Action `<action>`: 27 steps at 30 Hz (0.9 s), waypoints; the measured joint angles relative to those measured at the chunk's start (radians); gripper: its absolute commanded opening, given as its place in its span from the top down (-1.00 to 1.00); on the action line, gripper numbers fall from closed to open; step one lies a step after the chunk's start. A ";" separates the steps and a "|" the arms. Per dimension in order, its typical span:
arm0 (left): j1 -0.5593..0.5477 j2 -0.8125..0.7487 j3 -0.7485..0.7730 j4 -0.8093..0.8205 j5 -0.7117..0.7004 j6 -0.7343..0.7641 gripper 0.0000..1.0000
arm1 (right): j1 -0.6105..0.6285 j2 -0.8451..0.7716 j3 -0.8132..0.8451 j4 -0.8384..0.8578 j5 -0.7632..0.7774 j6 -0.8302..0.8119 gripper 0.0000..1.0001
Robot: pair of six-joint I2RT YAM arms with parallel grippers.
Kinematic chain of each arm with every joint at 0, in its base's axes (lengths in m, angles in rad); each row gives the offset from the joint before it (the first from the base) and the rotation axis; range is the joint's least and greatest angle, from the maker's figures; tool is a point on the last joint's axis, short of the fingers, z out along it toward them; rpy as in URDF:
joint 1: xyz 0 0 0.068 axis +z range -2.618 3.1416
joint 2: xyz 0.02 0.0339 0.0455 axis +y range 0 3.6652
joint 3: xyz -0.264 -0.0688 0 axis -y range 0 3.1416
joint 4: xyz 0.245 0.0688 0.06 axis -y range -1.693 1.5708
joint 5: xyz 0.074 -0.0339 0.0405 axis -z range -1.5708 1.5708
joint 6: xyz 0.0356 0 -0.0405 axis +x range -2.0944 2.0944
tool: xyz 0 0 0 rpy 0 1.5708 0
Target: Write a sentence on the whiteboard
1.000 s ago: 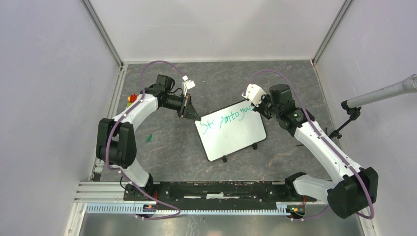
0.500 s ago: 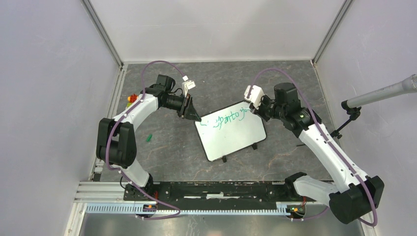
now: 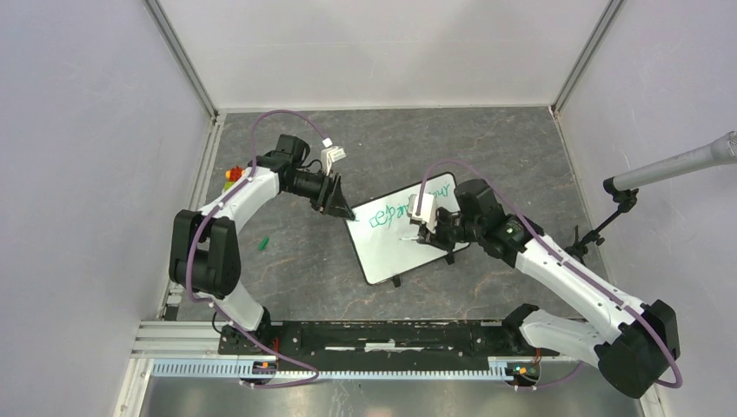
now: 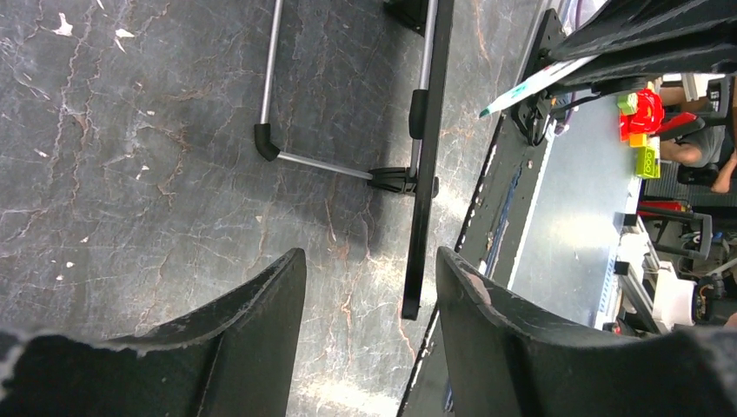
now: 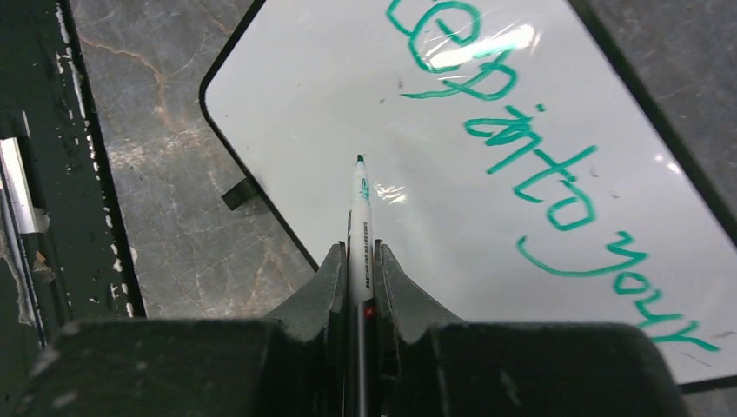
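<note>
The whiteboard (image 3: pixel 401 252) lies tilted mid-table, and the green sentence (image 3: pixel 393 211) runs along its upper edge. My left gripper (image 3: pixel 341 207) stands open at the board's upper left corner. In the left wrist view the whiteboard (image 4: pixel 423 174) is a dark edge-on strip whose end sits between the fingers of the left gripper (image 4: pixel 372 254), nearer the right one and touching neither. My right gripper (image 5: pixel 358 252) is shut on a green marker (image 5: pixel 359 208), tip just over bare whiteboard (image 5: pixel 330 95) below the sentence (image 5: pixel 521 165), which reads "step into your".
A small green cap (image 3: pixel 262 243) lies on the grey table left of the board. Coloured blocks (image 3: pixel 233 174) sit by the left wall. A grey pole with a black clamp reaches in from the right. The board's wire stand (image 4: pixel 269 87) rests on the table.
My left gripper has opened and let go of the board's corner. The right arm has swung with the marker from the board's far right corner to over its middle.
</note>
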 measured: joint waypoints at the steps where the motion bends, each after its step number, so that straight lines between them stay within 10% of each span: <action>1: 0.000 -0.003 -0.003 -0.002 0.000 0.002 -0.27 | 0.010 -0.004 -0.018 0.004 0.000 0.006 1.00; 27: -0.004 0.004 -0.014 -0.017 0.051 0.005 0.54 | 0.219 0.047 -0.134 0.254 0.045 0.076 1.00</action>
